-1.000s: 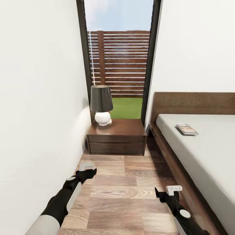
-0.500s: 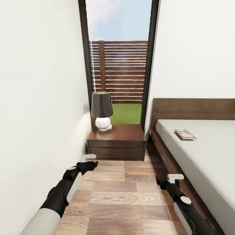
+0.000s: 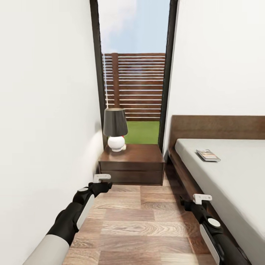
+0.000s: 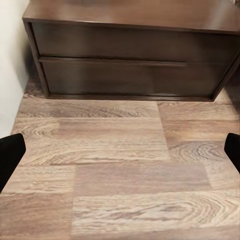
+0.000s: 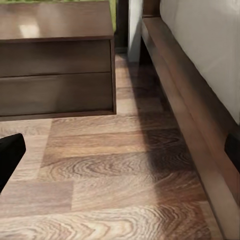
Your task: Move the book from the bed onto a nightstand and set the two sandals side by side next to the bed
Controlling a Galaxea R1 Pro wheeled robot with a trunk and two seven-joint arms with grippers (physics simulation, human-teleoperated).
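From the head camera I count one nightstand (image 3: 131, 163) at 12 o'clock, one lamp (image 3: 115, 129) on it, one bed (image 3: 228, 176) at 2 o'clock, and one book (image 3: 208, 155) lying on the mattress near the headboard. A floor (image 3: 143, 224) lane runs between wall and bed frame. Left gripper (image 3: 102, 178) and right gripper (image 3: 202, 198) hang low, holding nothing.

Left wrist: fingers (image 4: 10, 155) spread wide — drawer fronts ahead.

Right wrist: fingers (image 5: 9, 152) parted, bed frame alongside.
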